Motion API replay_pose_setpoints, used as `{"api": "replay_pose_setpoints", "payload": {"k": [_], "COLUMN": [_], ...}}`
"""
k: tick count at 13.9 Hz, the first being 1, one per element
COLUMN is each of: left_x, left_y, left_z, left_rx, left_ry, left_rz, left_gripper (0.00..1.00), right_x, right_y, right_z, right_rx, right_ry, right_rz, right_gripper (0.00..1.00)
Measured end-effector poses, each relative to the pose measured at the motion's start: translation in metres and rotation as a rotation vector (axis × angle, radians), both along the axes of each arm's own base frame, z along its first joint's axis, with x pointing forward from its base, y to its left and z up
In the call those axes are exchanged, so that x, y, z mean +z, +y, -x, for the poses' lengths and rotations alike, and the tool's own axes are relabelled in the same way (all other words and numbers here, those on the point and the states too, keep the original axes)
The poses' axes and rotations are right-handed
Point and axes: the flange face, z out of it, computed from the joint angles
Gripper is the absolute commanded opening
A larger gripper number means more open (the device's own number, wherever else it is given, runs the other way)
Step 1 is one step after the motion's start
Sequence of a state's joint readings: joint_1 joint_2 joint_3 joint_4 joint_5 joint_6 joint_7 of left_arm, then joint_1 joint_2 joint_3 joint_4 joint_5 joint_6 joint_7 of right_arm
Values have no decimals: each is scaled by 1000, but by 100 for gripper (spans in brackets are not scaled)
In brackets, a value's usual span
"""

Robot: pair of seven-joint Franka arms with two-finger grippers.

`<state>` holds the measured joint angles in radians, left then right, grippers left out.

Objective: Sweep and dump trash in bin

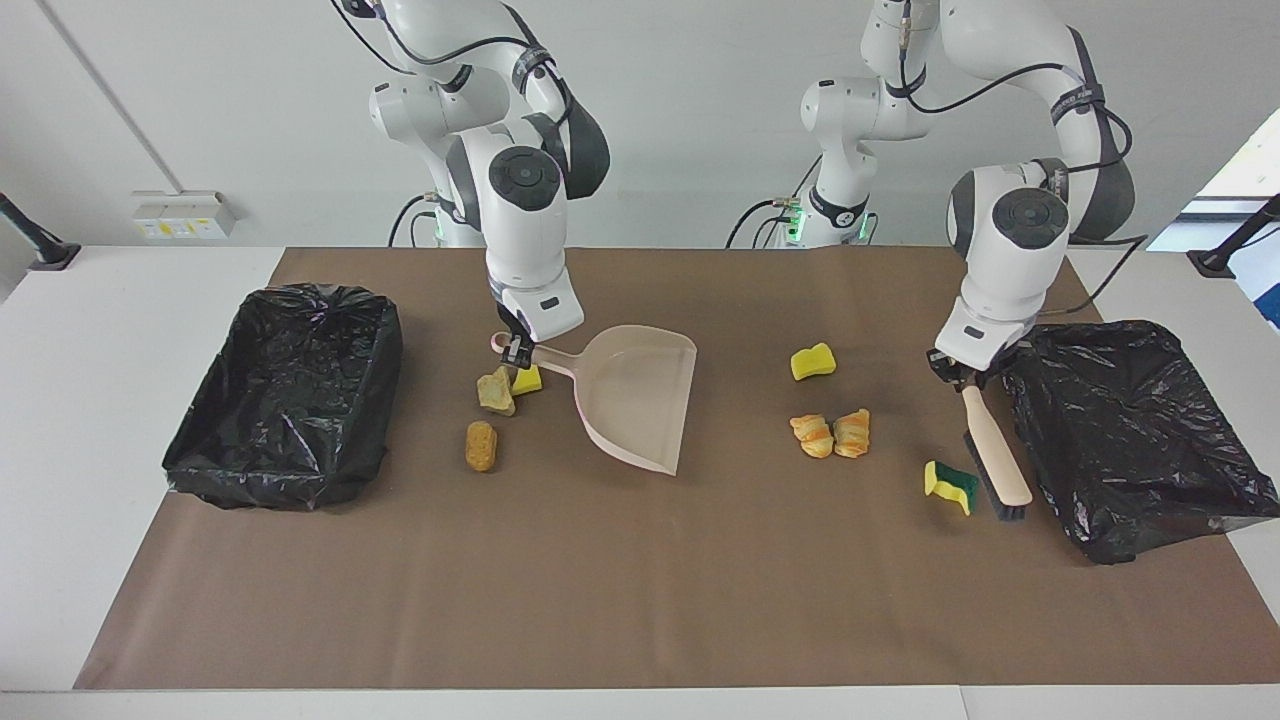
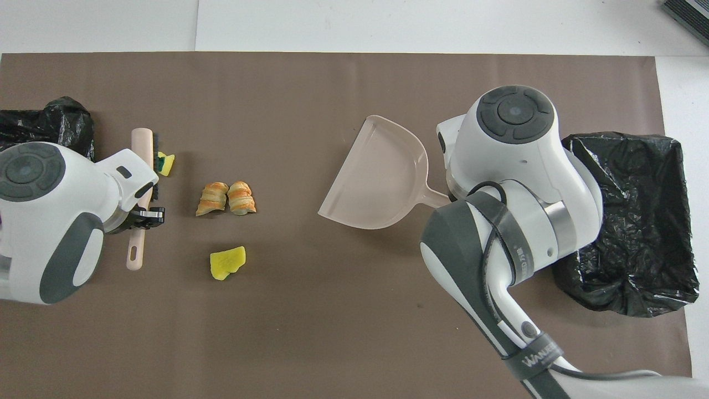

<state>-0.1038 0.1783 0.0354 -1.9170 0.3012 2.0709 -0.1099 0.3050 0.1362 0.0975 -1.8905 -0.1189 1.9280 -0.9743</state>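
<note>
Two black-lined bins (image 1: 290, 395) (image 1: 1135, 430) without trash, dustpan (image 1: 640, 400) bare; right jaws (image 1: 517, 352) on its handle, left jaws (image 1: 962, 378) on brush (image 1: 995, 450)

2 high opposed views (shared table (image 1: 640, 600))

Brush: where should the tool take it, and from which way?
Grip the brush by its bare wooden handle near the hanging-hole end, coming straight down. It is held up beside the bin, bristle end farther from the robots with a sponge bit beside it. The left tool is already at that handle end.
</note>
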Motion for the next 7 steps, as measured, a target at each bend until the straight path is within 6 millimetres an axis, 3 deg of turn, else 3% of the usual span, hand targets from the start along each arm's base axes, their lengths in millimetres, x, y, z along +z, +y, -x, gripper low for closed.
{"api": "replay_pose_setpoints", "payload": {"k": [3,7], "left_x": [-31,-48], "left_y": [11,8], "left_z": [-19,-13], "left_rx": [-32,-114], "left_ry": [37,136], "left_rz": [-10,-21], "left_gripper": [0,0], "right_x": [-15,-10], "right_y": [5,23], "right_z": [30,52], "right_rx": [82,65], "right_ry": [7,6], "right_rz": [2,14], "right_gripper": [0,0]}}
